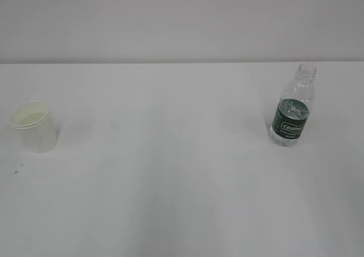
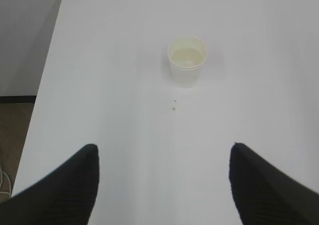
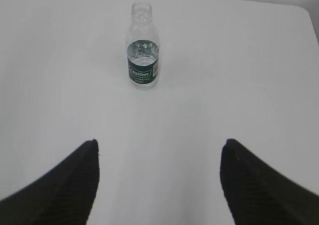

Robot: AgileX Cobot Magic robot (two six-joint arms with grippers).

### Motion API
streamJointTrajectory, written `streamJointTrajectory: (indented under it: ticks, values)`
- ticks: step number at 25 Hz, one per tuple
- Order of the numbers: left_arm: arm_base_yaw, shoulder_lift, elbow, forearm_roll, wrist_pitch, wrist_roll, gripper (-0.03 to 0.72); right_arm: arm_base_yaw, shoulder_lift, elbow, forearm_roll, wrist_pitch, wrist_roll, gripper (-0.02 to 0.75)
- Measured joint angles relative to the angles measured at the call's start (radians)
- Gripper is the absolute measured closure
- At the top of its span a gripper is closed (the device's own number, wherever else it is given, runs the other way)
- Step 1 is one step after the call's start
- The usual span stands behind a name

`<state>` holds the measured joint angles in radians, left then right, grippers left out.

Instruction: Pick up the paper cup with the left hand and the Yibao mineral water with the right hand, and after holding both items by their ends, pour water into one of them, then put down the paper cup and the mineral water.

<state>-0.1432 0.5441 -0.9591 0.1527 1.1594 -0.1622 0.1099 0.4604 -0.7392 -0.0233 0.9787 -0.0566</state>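
Note:
The white paper cup [image 1: 34, 125] stands upright at the left of the white table [image 1: 170, 183]. In the left wrist view the paper cup [image 2: 187, 61] is well ahead of my left gripper [image 2: 164, 148], which is open and empty. The Yibao mineral water [image 1: 293, 106], a clear uncapped bottle with a dark green label, stands upright at the right. In the right wrist view the Yibao mineral water [image 3: 143, 48] is far ahead of my right gripper [image 3: 159, 143], also open with nothing between its fingers. Neither arm shows in the exterior view.
Two tiny specks [image 2: 174, 105] lie on the table just in front of the cup. The table's left edge [image 2: 45, 75] drops to a dark floor. A rounded table corner [image 3: 304, 11] shows at the far right.

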Motion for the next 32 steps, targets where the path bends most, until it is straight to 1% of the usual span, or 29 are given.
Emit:
streamJointTrajectory:
  ticks: [7, 13, 18, 27, 32]
  values:
    - [0.000, -0.066, 0.004, -0.027, -0.021, 0.014, 0.124, 0.000, -0.093, 0.014, 0.000, 0.000, -0.001, 0.167]
    - [0.000, -0.108, 0.004, -0.083, -0.022, 0.081, 0.153, 0.000, -0.169, 0.015, 0.000, 0.006, -0.001, 0.169]
    - [0.000, -0.173, 0.006, -0.103, -0.023, 0.095, 0.157, 0.000, -0.238, 0.058, 0.000, 0.007, -0.001, 0.178]
    - [0.000, -0.330, 0.120, -0.138, -0.024, 0.103, 0.158, 0.000, -0.260, 0.077, 0.000, 0.050, -0.004, 0.180]
    - [0.000, -0.371, 0.155, -0.168, -0.024, 0.116, 0.158, 0.000, -0.273, 0.083, 0.038, 0.052, -0.029, 0.181]
